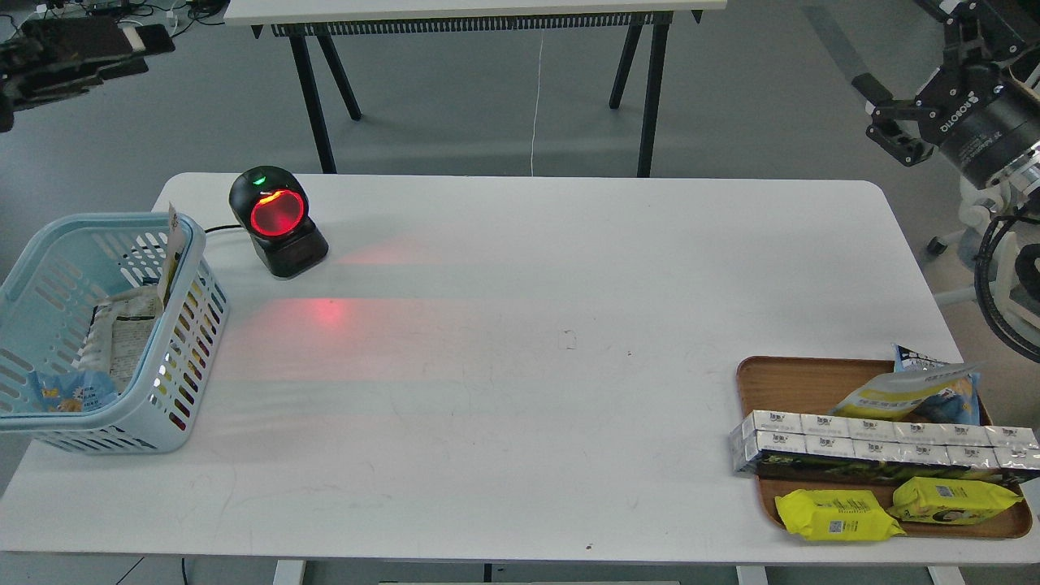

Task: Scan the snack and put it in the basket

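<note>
The snack pouch [171, 253] stands edge-on inside the light blue basket [192, 325] at the table's left edge, leaning against its right wall; only its thin white-and-yellow side shows. My left gripper [142, 50] is raised high at the far left, well above and behind the basket, dark and blurred, with its fingers apart and nothing in it. My right gripper [879, 114] hangs open and empty at the upper right, off the table's far right corner.
A black scanner [276, 219] glows red beside the basket and casts red light on the table [528, 325]. The basket also holds a white pack [122, 333] and a blue pack [65, 394]. A brown tray [780, 382] at front right holds a long white carton [877, 443], two yellow packs [837, 514] and another pouch [902, 390].
</note>
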